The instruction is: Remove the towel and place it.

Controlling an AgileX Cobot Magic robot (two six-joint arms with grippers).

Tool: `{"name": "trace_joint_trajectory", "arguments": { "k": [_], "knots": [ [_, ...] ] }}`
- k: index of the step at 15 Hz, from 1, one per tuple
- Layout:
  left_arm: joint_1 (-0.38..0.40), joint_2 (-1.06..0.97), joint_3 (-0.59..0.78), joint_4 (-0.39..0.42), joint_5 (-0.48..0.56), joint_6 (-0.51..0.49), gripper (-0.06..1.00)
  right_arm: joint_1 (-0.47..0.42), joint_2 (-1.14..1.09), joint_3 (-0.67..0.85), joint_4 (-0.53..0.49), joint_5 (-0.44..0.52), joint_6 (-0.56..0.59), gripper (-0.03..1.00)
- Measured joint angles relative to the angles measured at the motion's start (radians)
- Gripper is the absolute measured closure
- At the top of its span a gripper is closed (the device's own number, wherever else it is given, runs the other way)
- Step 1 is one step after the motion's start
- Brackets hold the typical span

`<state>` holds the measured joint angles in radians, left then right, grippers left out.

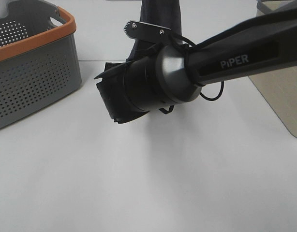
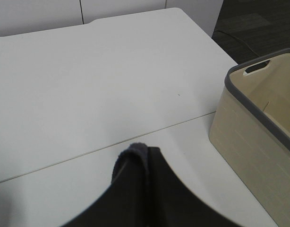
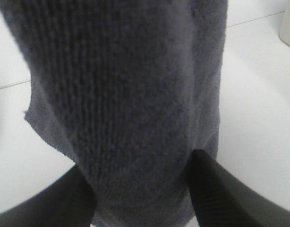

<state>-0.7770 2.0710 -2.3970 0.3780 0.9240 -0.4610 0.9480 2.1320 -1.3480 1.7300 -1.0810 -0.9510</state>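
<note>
Towel (image 3: 126, 94): dark grey and fluffy. It is up off the table and hangs straight down in the middle, between the basket and the bin.
Left gripper (image 2: 144, 158): its fingers are pressed together and pinch a small bit of the towel's edge.
Right gripper (image 3: 139, 161): it reaches in from the right. Its two fingers are apart, one on each side of the hanging towel. I cannot tell if they squeeze it.
Basket (image 1: 37, 82): grey with lots of little holes and an orange rim. It sits on the left, apart from the towel.
Bin (image 2: 258, 142): beige with a grey rim, on the right.
Table (image 1: 163, 183): white.
</note>
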Motion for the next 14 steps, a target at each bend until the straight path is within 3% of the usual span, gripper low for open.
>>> {"name": "trace_joint_trajectory", "arguments": {
  "k": [5, 7, 9, 12, 14],
  "knots": [
    [0.003, 0.0, 0.0, 0.051, 0.006, -0.002, 0.94, 0.0, 0.0, 0.0, 0.02, 0.0, -0.203, 0.41],
    [0.003, 0.0, 0.0, 0.064, 0.007, 0.001, 0.94, 0.0, 0.0, 0.0, 0.022, 0.0, -0.264, 0.47],
    [0.003, 0.0, 0.0, 0.077, 0.008, 0.005, 0.94, 0.0, 0.0, 0.0, 0.022, 0.0, -0.345, 0.57],
    [0.003, 0.0, 0.0, 0.092, 0.021, 0.005, 0.94, 0.0, 0.0, 0.0, 0.022, 0.0, -0.472, 0.89],
    [0.012, 0.0, 0.0, 0.103, 0.022, 0.005, 0.94, 0.0, -0.001, 0.0, 0.022, 0.014, -0.532, 0.94]
  ]
}}
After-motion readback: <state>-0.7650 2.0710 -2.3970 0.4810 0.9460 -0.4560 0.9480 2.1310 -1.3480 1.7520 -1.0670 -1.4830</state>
